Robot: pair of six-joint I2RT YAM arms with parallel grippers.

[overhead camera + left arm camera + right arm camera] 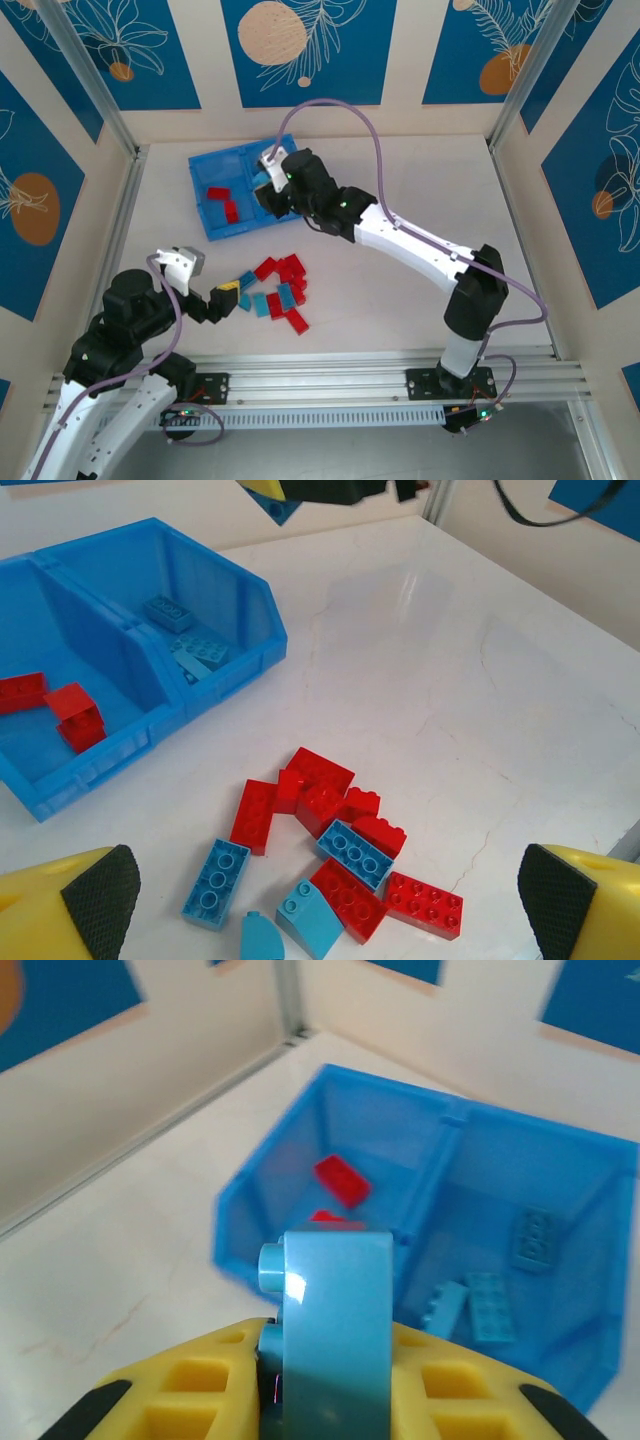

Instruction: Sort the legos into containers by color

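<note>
A pile of red and light blue legos [280, 290] [335, 845] lies on the white table in front of the left arm. My left gripper [225, 298] [325, 905] hovers open just left of the pile, nothing between its fingers. The blue bin [205, 160] [150, 540] [250, 1220] sits at the back left. Its left compartment holds red bricks [60, 705] [342, 1180] and its right one holds light blue bricks [190, 645] [490, 1305]. My right gripper [270, 190] [335, 1360] hangs above the bin's near edge, shut on a light blue brick [335, 1320] standing on end.
The right arm [400, 235] stretches diagonally across the table's middle toward the bin. Patterned walls enclose the table on three sides, and a metal rail [400, 370] runs along the near edge. Bare tabletop [430, 180] lies right of the bin.
</note>
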